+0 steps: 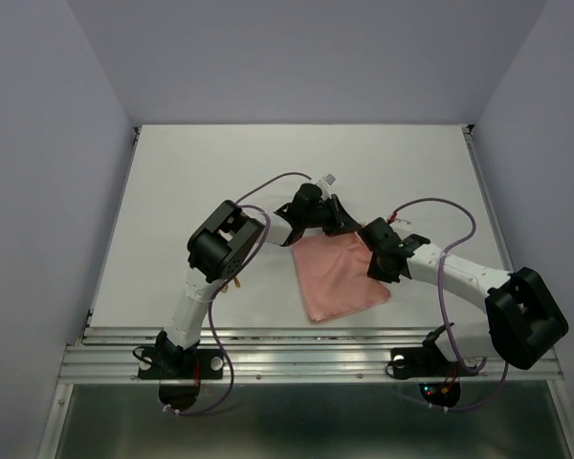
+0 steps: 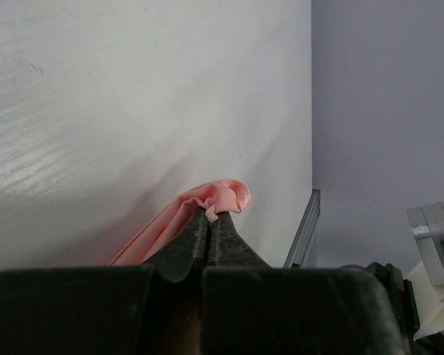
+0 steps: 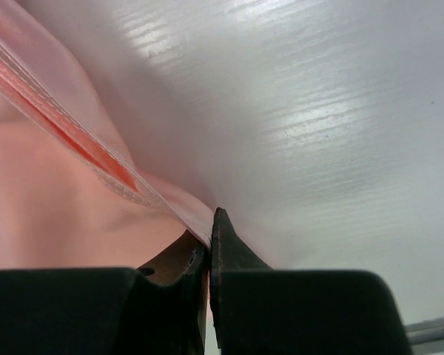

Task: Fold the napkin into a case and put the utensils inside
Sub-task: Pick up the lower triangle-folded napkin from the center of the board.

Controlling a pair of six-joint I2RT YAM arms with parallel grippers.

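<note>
progress: folding just starting | left pincer (image 2: 209, 216) and right pincer (image 3: 211, 225) each pinching napkin (image 1: 340, 273) edge | case, utensils pending

The napkin (image 1: 340, 275) is thin salmon-pink cloth with a soft satin sheen. In the right wrist view its stitched hem shows a fine weave, and the edge layers look slightly translucent. The bench (image 1: 201, 182) is a smooth white board with a low gloss. Close up, faint parallel streaks on it catch the light like a grained laminate. The left pincer (image 2: 209, 220) and right pincer (image 3: 210, 233) have black, matt, plastic-looking fingers. The arm links (image 1: 193, 301) wear smooth white shells with a slight shine, joined by matt black housings. A rail (image 1: 306, 356) of bare, ribbed silver metal lines the near edge. The cables (image 1: 440, 200) have smooth purple sheathing. The walls (image 1: 38, 143) are flat, matt grey-lavender.
</note>
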